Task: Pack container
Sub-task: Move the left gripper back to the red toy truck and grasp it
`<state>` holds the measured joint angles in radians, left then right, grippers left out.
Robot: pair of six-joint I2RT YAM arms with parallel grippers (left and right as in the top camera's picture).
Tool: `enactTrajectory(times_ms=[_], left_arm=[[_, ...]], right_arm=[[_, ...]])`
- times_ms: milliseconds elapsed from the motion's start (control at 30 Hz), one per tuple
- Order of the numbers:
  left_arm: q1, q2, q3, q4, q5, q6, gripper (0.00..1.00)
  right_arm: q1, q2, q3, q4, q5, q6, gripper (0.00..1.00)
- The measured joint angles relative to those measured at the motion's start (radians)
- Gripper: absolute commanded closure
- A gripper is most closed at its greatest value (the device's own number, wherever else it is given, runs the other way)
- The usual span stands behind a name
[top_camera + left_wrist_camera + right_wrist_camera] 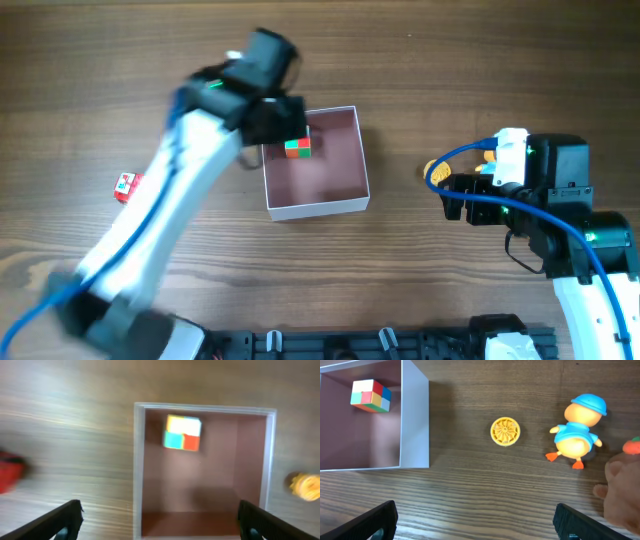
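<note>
Container: central on surface; cube lies inside, near one corner.
Left pincer: spread wide above it, gripping nothing.
Right pincer: spread, empty, facing yellow disc and duck.
Advice: centre over disc, descend squarely.

Reads as a robotics lab bench: wood-grain tabletop, left arm and right arm at one edge, blue cable, toy duck, colour cube.

Pink-lined container, colour cube inside (upper-left corner), blurred red object left, yellow object right, fingers apart.
</note>
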<state>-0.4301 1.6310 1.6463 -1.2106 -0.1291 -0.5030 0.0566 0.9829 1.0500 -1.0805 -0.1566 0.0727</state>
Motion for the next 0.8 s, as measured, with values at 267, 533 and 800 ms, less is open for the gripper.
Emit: enactTrajectory(times_ms=[267,533,800], left_arm=[[0.334,-0.191,0.005,-0.138,-0.072,-0.103,0.00],[0.636,-0.121,-0.249,0.037,-0.004,-0.308,0.00],[0.763,-0.051,-0.468,0.228,0.117,-0.381,0.00]], right_arm=[[0.000,0.000,0.000,0.000,0.000,0.000,0.00],[0.000,0.000,0.000,0.000,0.000,0.000,0.00],[0.000,0.000,0.000,0.000,0.000,0.000,0.00]])
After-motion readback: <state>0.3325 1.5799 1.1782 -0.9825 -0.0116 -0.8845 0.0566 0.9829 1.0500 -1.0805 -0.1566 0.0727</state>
